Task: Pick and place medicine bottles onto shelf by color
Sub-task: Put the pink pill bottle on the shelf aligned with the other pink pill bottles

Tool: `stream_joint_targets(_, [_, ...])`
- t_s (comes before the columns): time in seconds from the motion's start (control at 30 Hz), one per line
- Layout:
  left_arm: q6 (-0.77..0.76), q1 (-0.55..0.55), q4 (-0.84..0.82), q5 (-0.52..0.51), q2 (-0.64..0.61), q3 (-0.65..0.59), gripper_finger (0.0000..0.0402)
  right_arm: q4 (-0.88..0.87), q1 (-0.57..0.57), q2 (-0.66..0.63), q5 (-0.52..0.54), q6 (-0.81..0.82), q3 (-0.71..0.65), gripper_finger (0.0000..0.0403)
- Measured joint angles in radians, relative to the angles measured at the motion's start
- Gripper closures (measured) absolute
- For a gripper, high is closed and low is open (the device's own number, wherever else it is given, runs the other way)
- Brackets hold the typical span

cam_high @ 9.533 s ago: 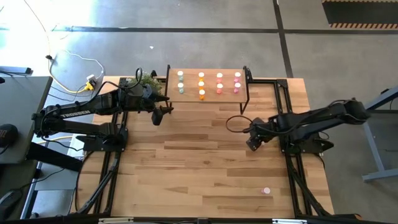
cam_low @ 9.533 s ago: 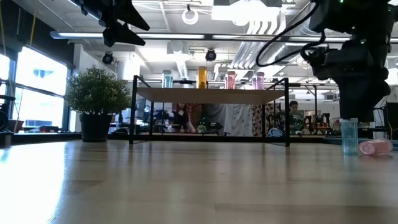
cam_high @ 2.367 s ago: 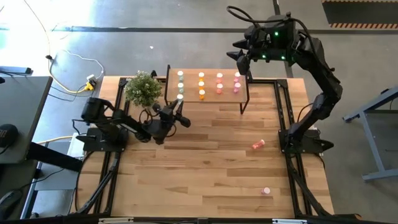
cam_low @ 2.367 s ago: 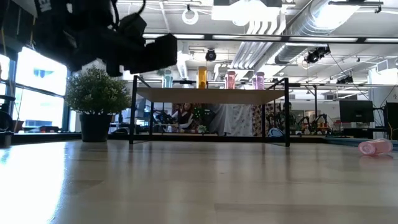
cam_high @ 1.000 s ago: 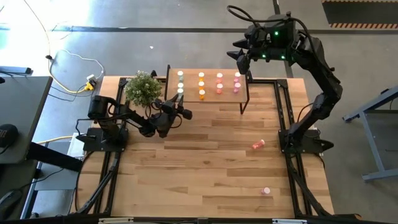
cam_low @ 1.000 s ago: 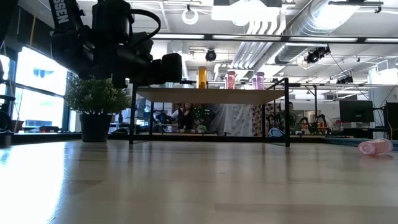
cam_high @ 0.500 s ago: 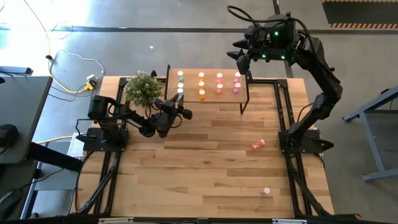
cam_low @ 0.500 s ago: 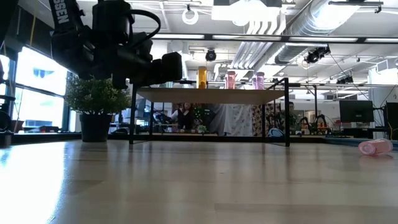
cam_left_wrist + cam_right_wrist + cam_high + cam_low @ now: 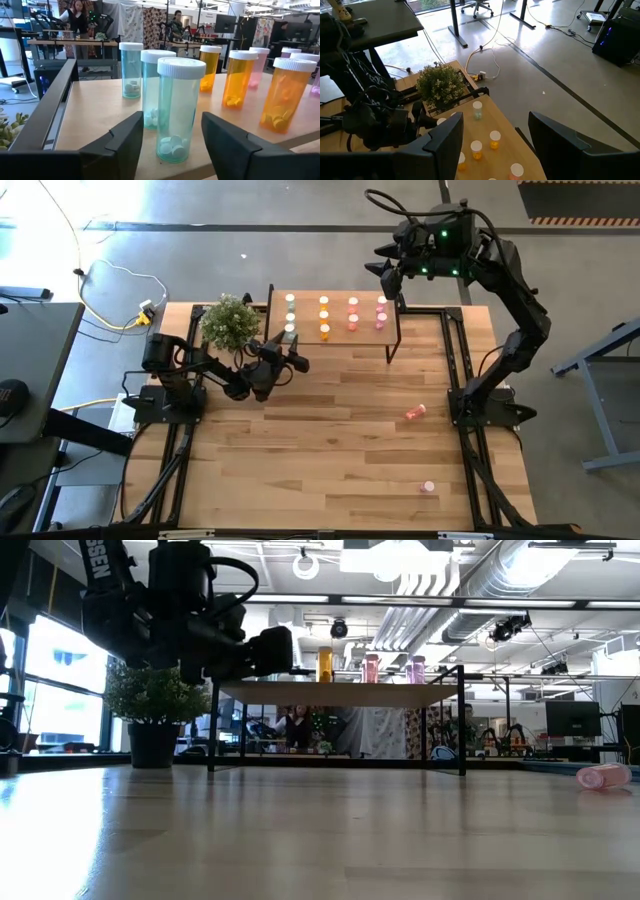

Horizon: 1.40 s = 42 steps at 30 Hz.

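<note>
The shelf (image 9: 340, 345) stands at the table's far edge with medicine bottles in colour columns: three pale green (image 9: 290, 314), three orange (image 9: 323, 316), two red-pink (image 9: 352, 312), two pink (image 9: 381, 310). My left gripper (image 9: 296, 356) is open at the shelf's near left corner. In the left wrist view its fingers (image 9: 125, 142) stand on either side of the nearest green bottle (image 9: 179, 110), which stands upright on its base on the shelf board. My right gripper (image 9: 390, 275) is open and empty, high above the shelf's far right corner.
A red-pink bottle (image 9: 414, 412) lies on its side on the table's right half, also in the low view (image 9: 603, 776). A pink bottle (image 9: 428, 486) sits near the table's near right corner. A potted plant (image 9: 230, 320) stands left of the shelf, close to my left arm.
</note>
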Motion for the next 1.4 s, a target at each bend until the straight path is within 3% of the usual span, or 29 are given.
stream_joint_targets(0.43, [-0.018, 0.0, 0.004, -0.003, -0.001, 0.0, 0.0148, 0.0, 0.0, 0.0, 0.0, 0.0, 0.0, 0.0187])
stream_joint_targets(0.63, [-0.008, 0.0, 0.038, -0.002, -0.004, 0.0, 0.0144, 0.0, 0.0, 0.0, 0.0, 0.0, 0.0, 0.0187])
stream_joint_targets(0.93, [0.121, -0.001, 0.078, 0.009, -0.004, 0.061, 0.0146, 0.0, 0.0, 0.0, 0.0, 0.0, 0.0, 0.0187])
stream_joint_targets(1.17, [0.242, -0.017, 0.087, -0.129, -0.004, 0.104, 0.0146, -0.004, 0.001, 0.0, 0.0, 0.006, 0.0, 0.0187])
stream_joint_targets(1.4, [0.369, -0.031, 0.092, -0.13, -0.019, 0.159, 0.0147, -0.008, 0.001, 0.0, -0.001, 0.007, 0.0, 0.0187])
